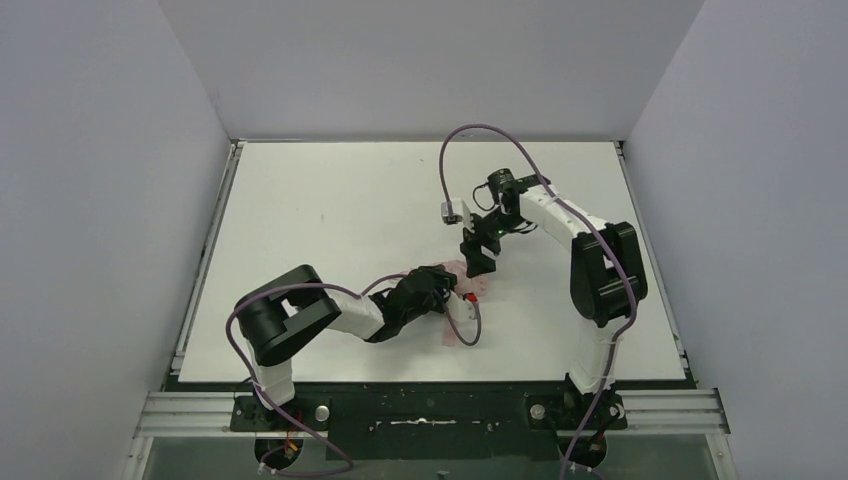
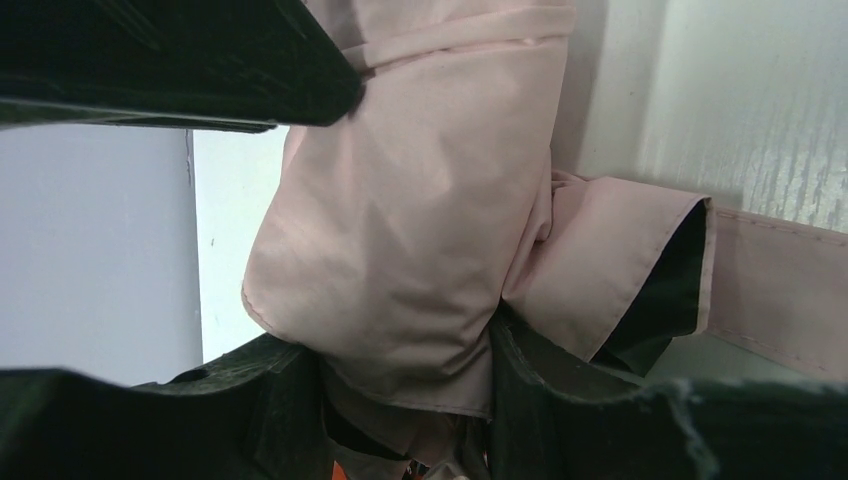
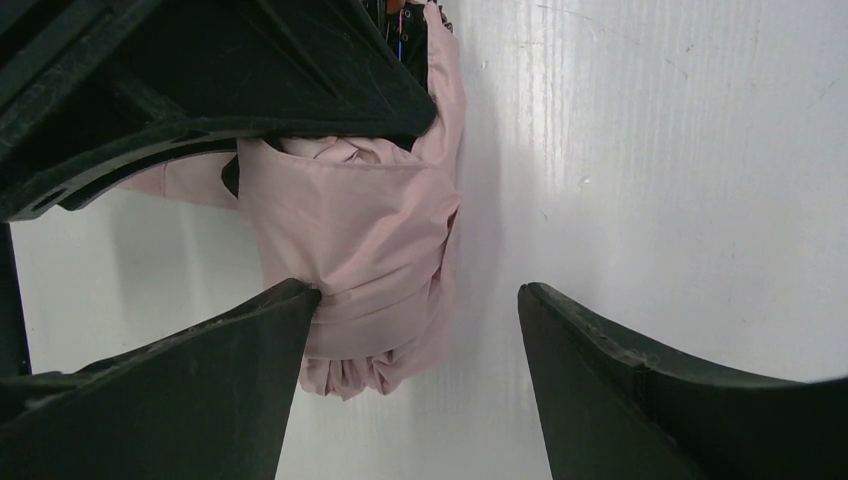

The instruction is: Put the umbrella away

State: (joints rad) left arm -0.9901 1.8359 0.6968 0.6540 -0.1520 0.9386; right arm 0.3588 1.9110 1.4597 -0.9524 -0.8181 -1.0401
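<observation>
My left hand (image 1: 445,288) is pinching the folded bundle of the pale pink fabric compact umbrella (image 2: 400,230), its black fingers (image 2: 200,60) pressing the cloth from above and below. My right hand (image 3: 415,300) is hanging spread wide, the finger at lower left of its frame touching the pink folds, the other apart. The umbrella is lying on the white counter (image 1: 330,200), just below the middle of the overhead frame.

A white desk (image 1: 330,200) with a tiny dark speck (image 1: 322,214) sits between 3 plain pale grey walls (image 1: 100,200). A silver metal rail (image 1: 190,410) runs along its near edge.
</observation>
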